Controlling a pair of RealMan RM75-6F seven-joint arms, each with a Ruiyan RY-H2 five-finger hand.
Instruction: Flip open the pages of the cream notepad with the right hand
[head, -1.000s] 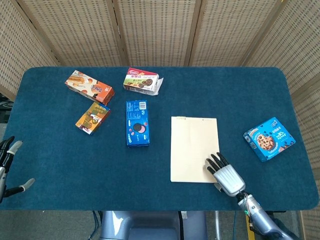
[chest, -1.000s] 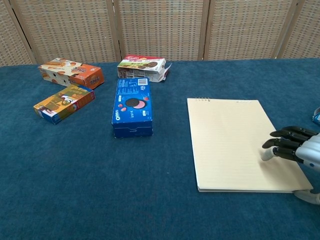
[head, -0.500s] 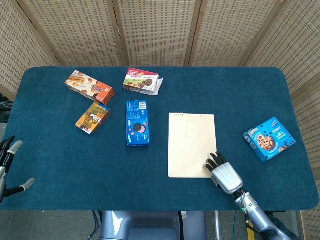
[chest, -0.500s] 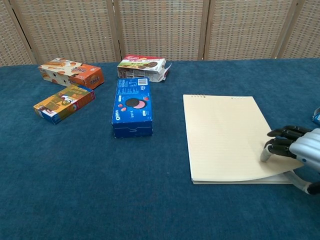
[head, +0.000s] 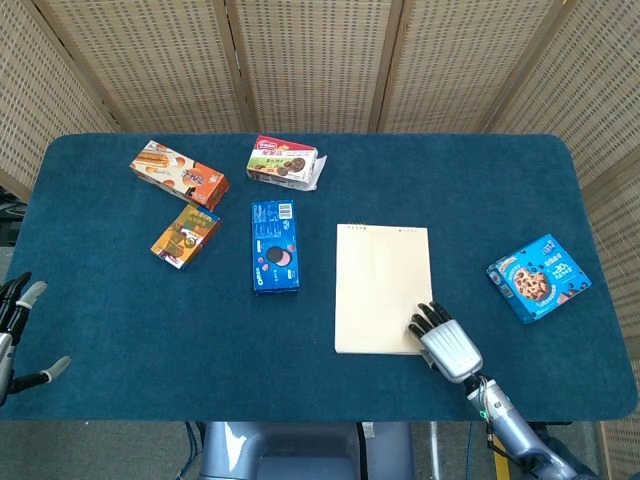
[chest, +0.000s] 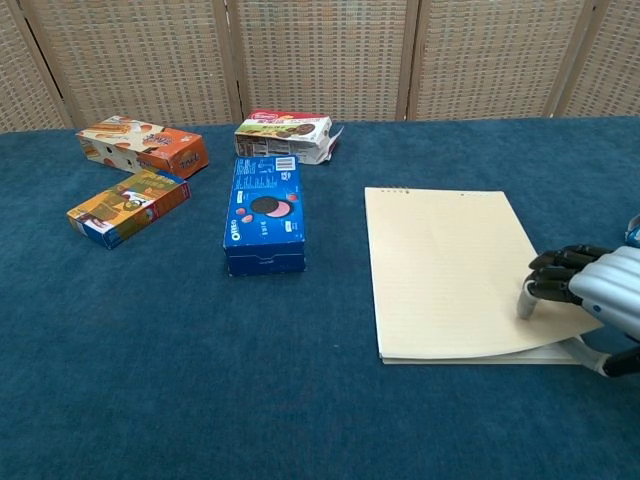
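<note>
The cream notepad (head: 382, 285) lies flat on the blue table, spiral edge at the far side; the chest view shows it right of centre (chest: 450, 265). My right hand (head: 447, 343) is at its near right corner. The dark fingers (chest: 552, 273) press on the top page, while the thumb sits under the corner, where the top pages are slightly raised off the rest in the chest view (chest: 595, 295). My left hand (head: 18, 335) hovers over the table's left edge, fingers apart and holding nothing.
A blue Oreo box (head: 275, 246) lies left of the notepad. Behind it are a red-and-white box (head: 283, 162) and two orange snack boxes (head: 178, 173) (head: 186, 236). A blue cookie box (head: 538, 277) sits at the right. Wicker screens stand behind the table.
The notepad has slid a little left and away under the right hand. Its near right corner pages have lifted, and the thumb has gone beneath them. The left hand has stayed put.
</note>
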